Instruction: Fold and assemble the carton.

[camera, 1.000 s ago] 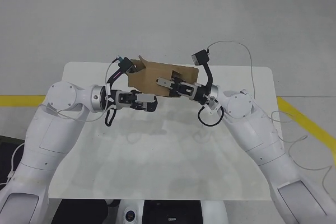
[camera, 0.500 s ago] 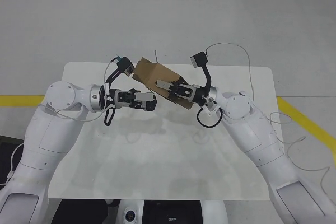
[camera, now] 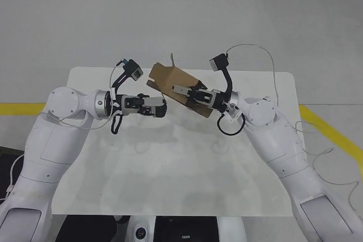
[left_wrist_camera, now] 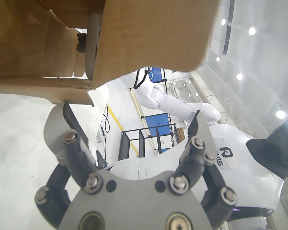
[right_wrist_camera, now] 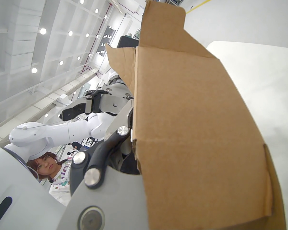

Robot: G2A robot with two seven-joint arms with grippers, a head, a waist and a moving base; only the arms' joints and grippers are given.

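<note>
A brown carton (camera: 171, 79) hangs tilted above the far middle of the white table (camera: 260, 157), its flaps loose. My right gripper (camera: 183, 92) is shut on one wall of it; in the right wrist view the carton (right_wrist_camera: 194, 120) covers one finger, and the other finger (right_wrist_camera: 121, 120) lies against the wall. My left gripper (camera: 162, 110) is open just below the carton's near-left edge. In the left wrist view its fingertips (left_wrist_camera: 69, 118) stand apart with nothing between them, one tip close to a corner of the carton (left_wrist_camera: 158, 25).
Both arms meet over the far half of the table. A thin cable (camera: 254, 49) loops above the right arm. Yellow floor lines (camera: 12, 109) run past both sides of the table.
The right gripper has turned the carton, so its left end now points farther away and its right end sits lower. The left gripper has shifted slightly toward the far side, staying open.
</note>
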